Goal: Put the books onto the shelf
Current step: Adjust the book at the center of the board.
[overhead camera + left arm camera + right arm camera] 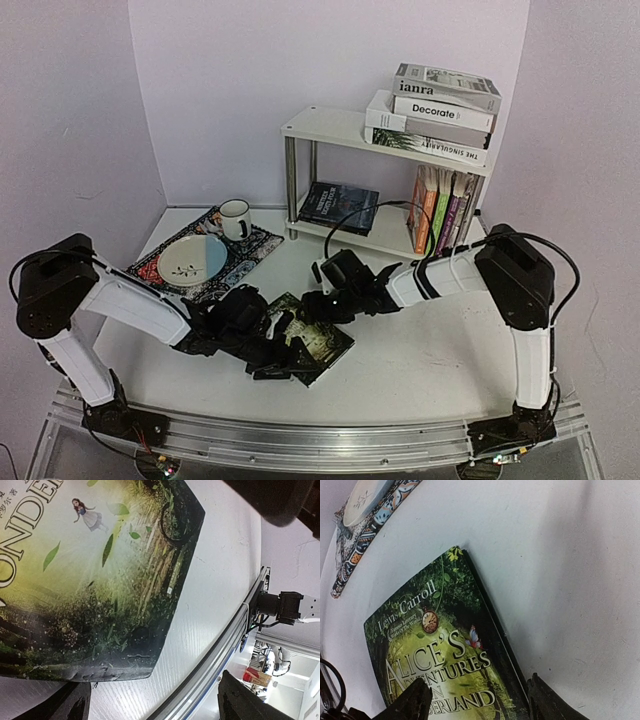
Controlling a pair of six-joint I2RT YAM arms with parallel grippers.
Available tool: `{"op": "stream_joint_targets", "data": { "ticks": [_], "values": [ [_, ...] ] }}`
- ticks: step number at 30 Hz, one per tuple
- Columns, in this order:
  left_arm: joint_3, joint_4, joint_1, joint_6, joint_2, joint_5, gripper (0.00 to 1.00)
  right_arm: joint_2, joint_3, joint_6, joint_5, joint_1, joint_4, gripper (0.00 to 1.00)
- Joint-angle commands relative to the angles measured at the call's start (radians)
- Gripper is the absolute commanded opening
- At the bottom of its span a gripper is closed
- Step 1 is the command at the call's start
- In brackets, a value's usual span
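Item 1, table (430,370): white, bore all else. Item 2, shelf (330,125): white, two tiers, chrome legs, far right by the wall. Item 3, stacked books (440,112): four or so, flat on top tier. Item 4, upright books (440,205): several, right end of btm tier; dark book (340,205) flat at left end, gap between. Item 5, mat (258,243): patterned, far left, w/ plate (192,258) and mug (235,218) on it; not task items. Item 6, Alice book (440,650): flat, cover up, near centre of table, well apart from shelf; prob. the only one left to shelve. Item 7, left gripper (155,702): jaws spread wide at the book's near corner, holding nothing. Item 8, right gripper (480,705): jaws apart, straddling the fore-edge, not pinching. Handling note: book lay too flat to pinch outright; suggest one side steady it while the other tips an edge up, then clamp across the thickness near the spine and carry it to the gap.
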Motion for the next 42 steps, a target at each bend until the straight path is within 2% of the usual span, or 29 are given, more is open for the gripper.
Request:
{"op": "stream_joint_targets", "data": {
  "ticks": [1, 5, 10, 16, 23, 33, 42],
  "values": [
    [0.003, 0.072, 0.006, 0.0, -0.089, -0.095, 0.9, -0.085, -0.009, -0.072, -0.023, 0.011, -0.044, 0.72],
    [-0.054, 0.064, 0.035, 0.018, -0.188, -0.123, 0.92, -0.198, -0.069, -0.13, 0.076, -0.002, -0.119, 0.81],
    [-0.104, 0.029, 0.159, 0.051, -0.283, -0.067, 0.94, -0.33, -0.155, -0.154, 0.17, -0.003, -0.209, 0.89],
    [0.032, -0.265, 0.249, 0.233, -0.324, -0.18, 0.99, -0.454, -0.286, -0.082, 0.165, -0.002, -0.258, 0.9],
    [0.126, -0.293, 0.343, 0.334, -0.24, -0.162, 1.0, -0.564, -0.417, 0.056, 0.159, 0.032, -0.267, 0.89],
    [0.267, -0.286, 0.393, 0.469, -0.054, -0.192, 0.99, -0.673, -0.594, 0.293, 0.197, 0.118, -0.183, 0.89],
    [0.308, -0.248, 0.409, 0.493, 0.049, -0.133, 0.98, -0.612, -0.603, 0.37, 0.152, 0.145, -0.105, 0.87]
  ]
}}
